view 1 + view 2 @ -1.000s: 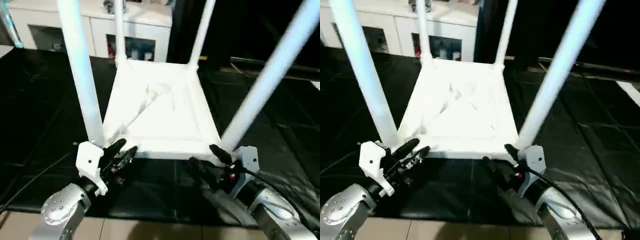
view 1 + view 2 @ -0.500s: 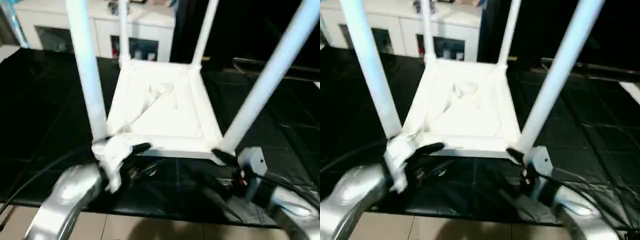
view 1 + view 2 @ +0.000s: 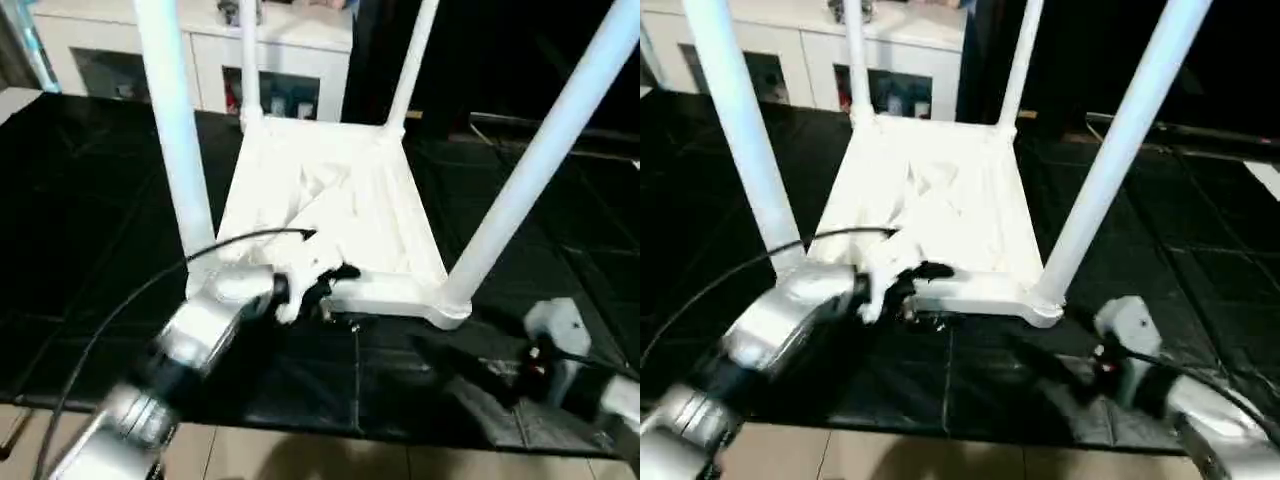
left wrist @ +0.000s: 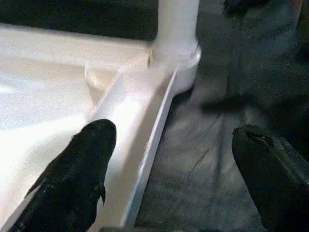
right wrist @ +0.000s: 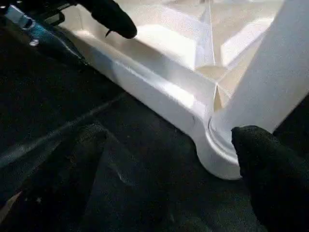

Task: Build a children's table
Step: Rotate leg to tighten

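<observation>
The children's table (image 3: pixel 330 210) lies upside down on the black mat, its ribbed underside facing up. Legs stand in its corner sockets: near left (image 3: pixel 175 130), near right (image 3: pixel 540 170) and two at the back. My left gripper (image 4: pixel 176 140) is open astride the near rim (image 4: pixel 149 145), one finger (image 4: pixel 91 145) over the underside, the other (image 4: pixel 260 150) over the mat. My right gripper (image 3: pixel 455 365) is open, low over the mat just short of the near right corner socket (image 5: pixel 217 154).
A white cabinet (image 3: pixel 270 60) with glass doors stands behind the table. The black mat (image 3: pixel 80 200) spreads to both sides, and light floor (image 3: pixel 300 460) begins at its near edge. A black cable (image 3: pixel 120 300) loops off my left arm.
My left gripper has moved from beside the near left leg rightward along the near rim and opened wide. My right arm has drawn back, away from the near right leg.
</observation>
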Robot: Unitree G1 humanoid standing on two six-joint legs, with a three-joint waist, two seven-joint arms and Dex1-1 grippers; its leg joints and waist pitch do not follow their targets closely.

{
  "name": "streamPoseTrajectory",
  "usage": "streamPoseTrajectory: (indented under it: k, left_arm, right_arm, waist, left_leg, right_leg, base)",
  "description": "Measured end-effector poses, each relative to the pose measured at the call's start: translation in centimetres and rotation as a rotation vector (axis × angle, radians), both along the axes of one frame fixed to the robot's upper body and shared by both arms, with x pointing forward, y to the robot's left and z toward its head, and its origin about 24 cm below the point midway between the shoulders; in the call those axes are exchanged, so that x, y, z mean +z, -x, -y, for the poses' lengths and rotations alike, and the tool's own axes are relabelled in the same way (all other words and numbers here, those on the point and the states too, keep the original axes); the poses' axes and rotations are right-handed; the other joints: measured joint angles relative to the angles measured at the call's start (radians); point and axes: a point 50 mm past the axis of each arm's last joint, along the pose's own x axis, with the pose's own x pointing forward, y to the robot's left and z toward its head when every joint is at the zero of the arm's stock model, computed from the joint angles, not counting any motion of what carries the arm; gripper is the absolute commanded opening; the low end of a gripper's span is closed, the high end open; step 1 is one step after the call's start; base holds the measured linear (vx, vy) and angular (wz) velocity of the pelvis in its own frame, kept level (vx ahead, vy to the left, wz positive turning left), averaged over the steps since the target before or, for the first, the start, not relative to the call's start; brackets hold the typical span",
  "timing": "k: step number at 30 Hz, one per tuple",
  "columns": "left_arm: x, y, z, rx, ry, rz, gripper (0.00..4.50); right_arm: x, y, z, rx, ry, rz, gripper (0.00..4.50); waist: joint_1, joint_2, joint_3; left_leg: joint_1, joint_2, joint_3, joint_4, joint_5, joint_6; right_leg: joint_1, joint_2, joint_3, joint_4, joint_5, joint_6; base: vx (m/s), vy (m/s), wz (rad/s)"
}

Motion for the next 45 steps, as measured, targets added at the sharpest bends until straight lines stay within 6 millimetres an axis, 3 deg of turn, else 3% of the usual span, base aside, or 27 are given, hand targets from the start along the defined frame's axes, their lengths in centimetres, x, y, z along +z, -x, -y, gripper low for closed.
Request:
streamPoseTrajectory:
  k: [6,11,16,18,28,29,32,34,45]
  left_arm:
    - [-1.5,-1.4,0.0,0.025,-0.076,-0.057,3.5]
    - [-1.4,-2.3,0.0,0.023,-0.112,-0.06,3.1]
    - [-1.6,-2.6,0.8,-0.001,-0.115,-0.063,2.71]
    - [-1.4,-2.7,1.0,-0.021,-0.113,-0.056,2.35]
    - [-1.8,-2.7,2.1,-0.075,-0.124,-0.066,1.75]
    - [-1.9,-2.7,2.0,-0.077,-0.132,-0.061,1.47]
    - [-1.9,-2.9,2.0,-0.074,-0.149,-0.06,1.35]
    - [-1.8,-3.0,2.0,-0.074,-0.163,-0.057,0.97]
    - [-1.8,-3.3,1.4,-0.062,-0.154,-0.081,0.17]
  right_arm:
    - [0.0,0.3,0.2,0.007,0.022,-0.014,4.5]
    - [-0.2,0.7,0.1,0.019,0.031,-0.023,4.5]
    - [-0.1,0.7,-0.1,0.032,0.028,-0.025,4.5]
    - [-0.1,0.8,-0.3,0.047,0.025,-0.026,4.5]
    - [0.0,1.3,-0.7,0.065,0.022,-0.024,4.5]
    - [0.0,1.4,-0.7,0.065,0.022,-0.027,4.5]
    - [-0.2,1.6,-0.7,0.062,0.023,-0.034,4.5]
    - [-0.2,1.6,-0.7,0.062,0.023,-0.034,4.5]
    - [0.7,0.4,-1.6,0.097,0.016,0.03,4.5]
  waist:
    - [0.003,0.011,0.003]
    - [0.003,0.018,0.002]
    - [0.003,0.021,0.002]
    - [0.003,0.023,0.001]
    - [0.002,0.032,0.002]
    - [0.002,0.034,0.002]
    - [0.002,0.039,0.002]
    - [0.001,0.041,0.002]
    - [-0.006,0.042,0.003]
  left_leg:
    - [-0.001,0.0,0.0,0.001,0.001,0.001]
    - [-0.001,0.0,0.0,0.001,0.001,0.002]
    - [-0.001,0.0,0.0,0.001,0.004,0.007]
    - [-0.001,0.0,0.0,0.001,0.004,0.007]
    - [-0.001,0.0,0.0,0.0,0.004,0.007]
    - [-0.001,0.0,0.0,0.0,0.004,0.007]
    - [-0.001,0.0,0.0,0.0,0.004,0.007]
    - [-0.001,0.0,0.0,0.0,0.004,0.007]
    - [0.0,0.0,0.0,0.0,0.004,0.008]
  right_leg:
    - [0.0,-0.001,0.0,0.0,0.0,-0.001]
    - [0.0,-0.001,-0.001,0.0,0.0,-0.001]
    - [0.0,-0.001,-0.001,0.0,0.001,-0.001]
    - [0.0,-0.001,-0.001,0.0,0.001,-0.001]
    - [0.0,-0.001,-0.001,-0.001,0.001,-0.001]
    - [0.001,-0.001,-0.001,-0.001,0.001,-0.001]
    - [0.001,-0.001,-0.001,-0.001,0.001,-0.001]
    - [0.001,-0.001,-0.001,-0.001,0.001,-0.001]
    - [0.0,-0.001,0.0,-0.001,0.001,-0.001]
  base:
    - [0.0,0.0,0.0]
    - [0.0,0.0,0.0]
    - [0.0,0.0,0.0]
    - [0.0,0.0,0.0]
    - [0.0,0.0,0.0]
    - [0.0,0.0,0.0]
    - [0.0,0.0,0.0]
    - [0.0,0.0,0.0]
    - [0.0,0.0,0.0]
